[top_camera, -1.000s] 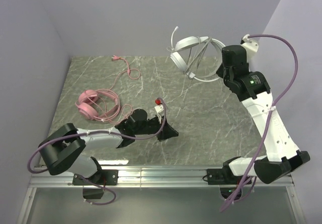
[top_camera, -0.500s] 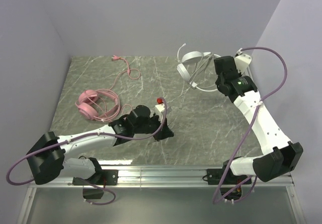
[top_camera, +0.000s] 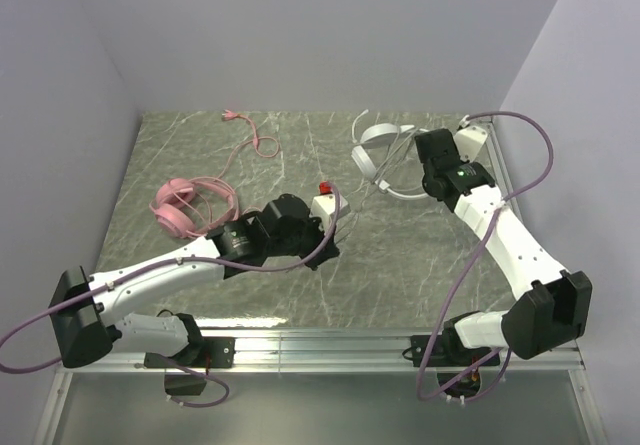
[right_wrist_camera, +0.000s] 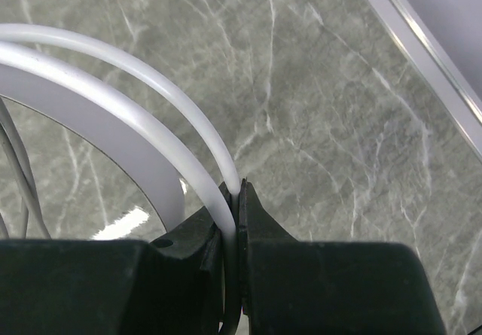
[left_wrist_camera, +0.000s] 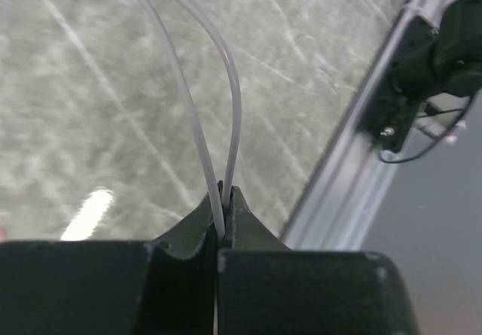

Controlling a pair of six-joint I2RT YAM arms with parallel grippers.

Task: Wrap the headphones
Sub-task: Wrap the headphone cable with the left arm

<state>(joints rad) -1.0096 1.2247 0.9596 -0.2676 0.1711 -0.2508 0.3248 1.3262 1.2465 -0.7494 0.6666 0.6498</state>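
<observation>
Left gripper (left_wrist_camera: 224, 196) pinches cord (left_wrist_camera: 197, 143); right gripper (right_wrist_camera: 235, 193) clamps, seemingly, white headband (right_wrist_camera: 120, 117); pink headset (top_camera: 178, 210) aside.

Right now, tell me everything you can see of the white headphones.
The white headphones are at the back of the table, right of centre; I cannot tell whether they rest on it. They look like glossy plastic: a broad band, two thin arched rails over it, and a round cup at one end. The right pincer is shut on the rails. The thin pale cord runs as a doubled loop into the left pincer, which is shut on it.
</observation>
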